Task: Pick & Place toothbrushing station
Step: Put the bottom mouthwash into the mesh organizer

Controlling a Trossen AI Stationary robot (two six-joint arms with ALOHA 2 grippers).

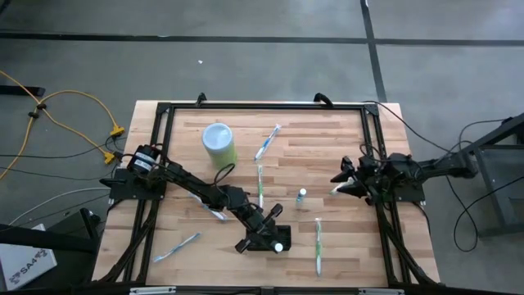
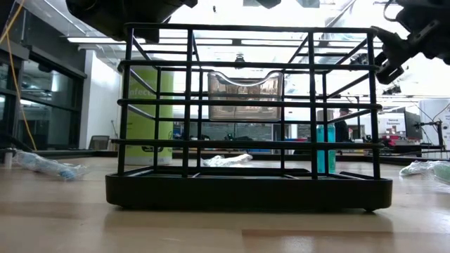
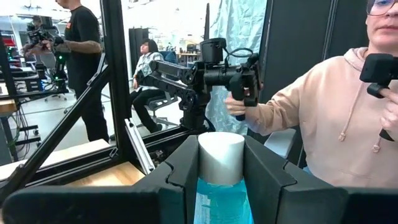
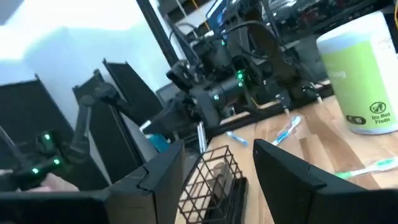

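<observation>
The toothbrushing station (image 2: 247, 191) is a black rack of thin bars on a solid base. It stands on the table near its front edge and also shows in the right wrist view (image 4: 210, 182). My left gripper (image 1: 277, 242) reaches over it from the left, shut on a small blue bottle (image 3: 221, 200) with a white cap (image 1: 278, 247). My right gripper (image 1: 337, 184) hovers at the table's right side. It points toward the left, open, with nothing between its fingers (image 4: 283, 168). My left gripper pinches the blue bottle between its two fingers (image 3: 268, 171), which lie on opposite sides of the bottle's white cap (image 3: 221, 155). The fingers come in about level. The bottle stands upright between them, cap up. The gripper hides its lower end.
A pale green cylinder (image 1: 219, 144) with a whitish top stands at the far left. Several toothbrushes (image 1: 267, 141) (image 1: 260, 187) (image 1: 318, 244) and a small bottle (image 1: 302, 195) lie about the table. A black frame (image 1: 262, 106) rims the table. A person in a hoodie (image 3: 323, 118) stands beyond the table.
</observation>
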